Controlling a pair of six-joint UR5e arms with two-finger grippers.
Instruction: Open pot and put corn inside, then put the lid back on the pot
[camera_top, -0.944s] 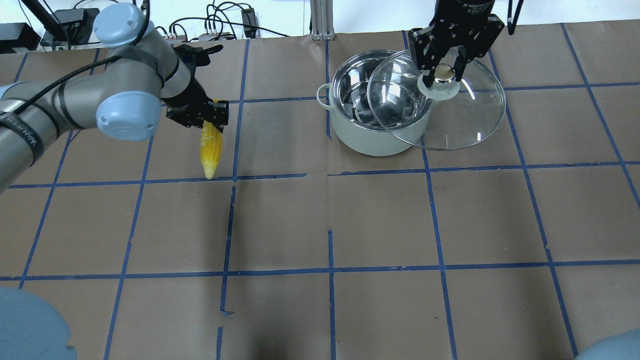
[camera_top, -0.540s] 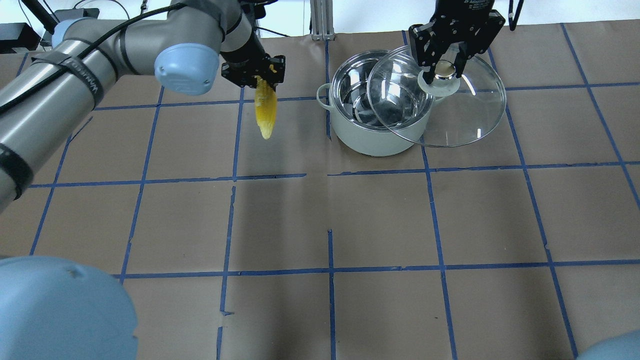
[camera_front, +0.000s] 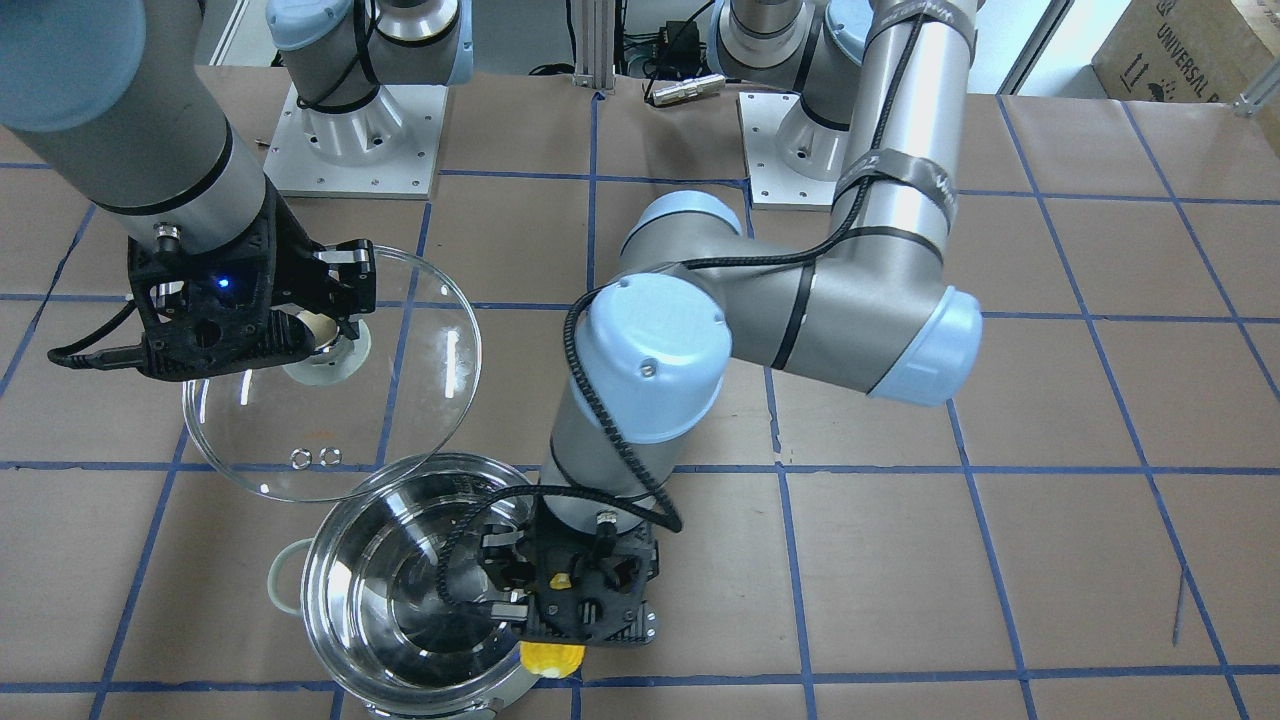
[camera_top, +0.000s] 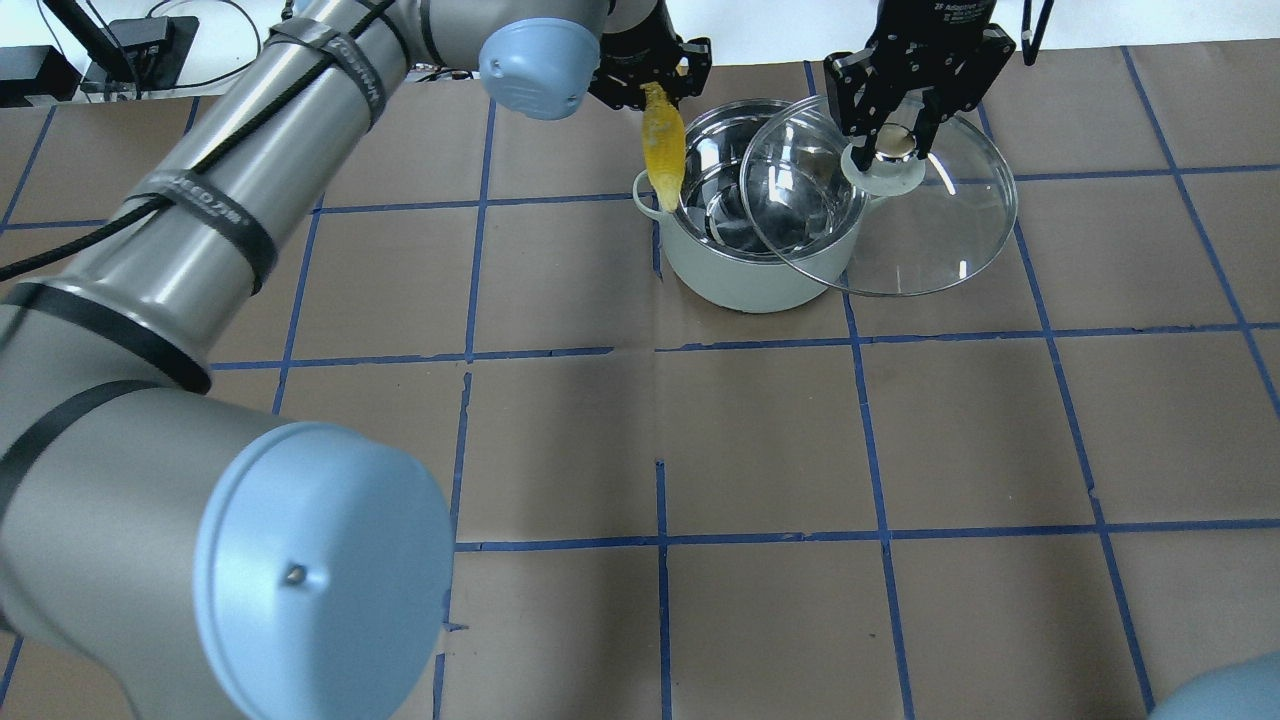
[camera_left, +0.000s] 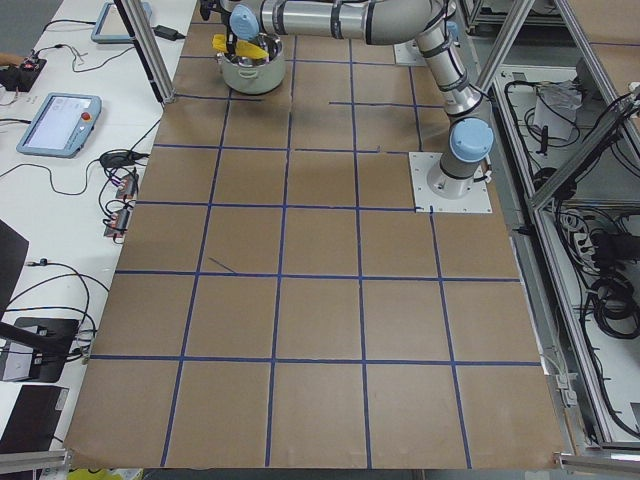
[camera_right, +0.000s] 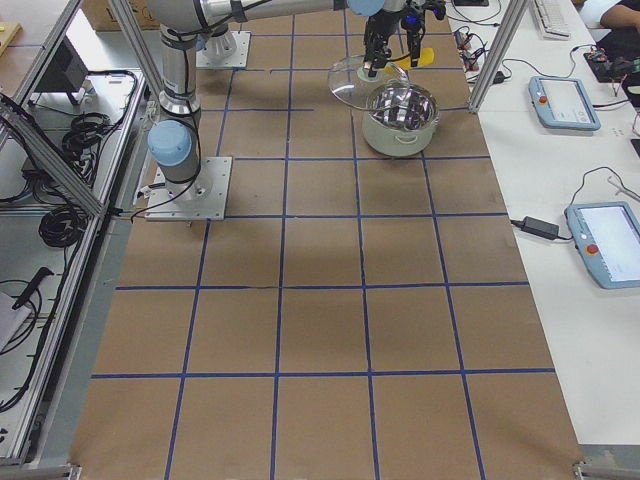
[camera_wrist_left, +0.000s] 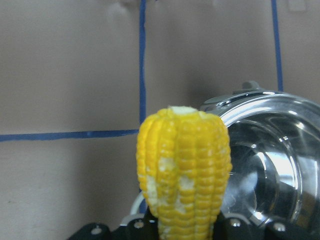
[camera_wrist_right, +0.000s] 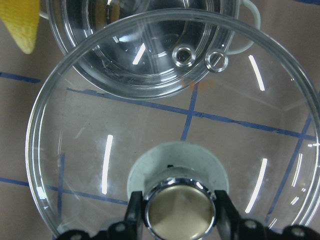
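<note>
You see the corn (camera_top: 663, 140) hanging tip-down over the left rim of the open pot (camera_top: 760, 272), its thick end clamped in the left gripper (camera_top: 651, 88), while the right gripper (camera_top: 893, 138) pinches the knob (camera_wrist_right: 178, 210) of the glass lid (camera_top: 940, 240), held aloft partly over the pot's right side.

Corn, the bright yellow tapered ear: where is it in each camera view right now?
Front-facing: yellow corn at the bottom edge, centre.
Overhead: corn top centre.
Exterior left: corn tiny, top left.
Exterior right: corn tiny, top, right of centre.
Left wrist: corn centre, lower half.
Right wrist: corn top left corner.
Shared landmark: round shiny steel pot, corn at its rim.
</note>
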